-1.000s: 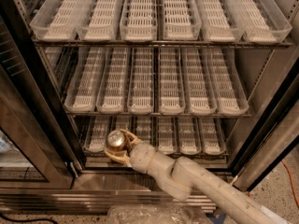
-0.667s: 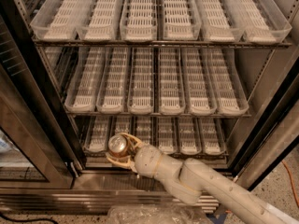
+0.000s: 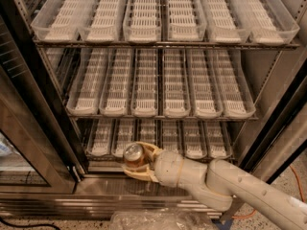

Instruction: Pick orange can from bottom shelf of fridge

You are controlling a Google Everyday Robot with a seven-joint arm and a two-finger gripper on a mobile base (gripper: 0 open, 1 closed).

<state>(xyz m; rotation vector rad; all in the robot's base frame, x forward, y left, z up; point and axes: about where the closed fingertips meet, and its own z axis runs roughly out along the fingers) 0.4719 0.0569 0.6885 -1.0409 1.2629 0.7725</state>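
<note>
The orange can point(image 3: 133, 155), coppery with a silver top, sits between the tan fingers of my gripper point(image 3: 131, 159). The gripper is shut on the can and holds it just in front of the front edge of the bottom shelf point(image 3: 196, 143), at the second tray from the left. My white arm point(image 3: 230, 183) comes in from the lower right. The fridge point(image 3: 268, 95) stands open with three racks of white slotted trays, all bare.
The dark-framed glass door point(image 3: 29, 143) hangs open at the left. The ribbed steel base point(image 3: 96, 195) lies below the can. Crinkled clear plastic point(image 3: 158, 219) lies at the bottom edge. An orange cable point(image 3: 295, 176) runs on the floor at right.
The gripper with the can has drawn slightly back out of the bottom shelf and to the right. The arm has shifted with it.
</note>
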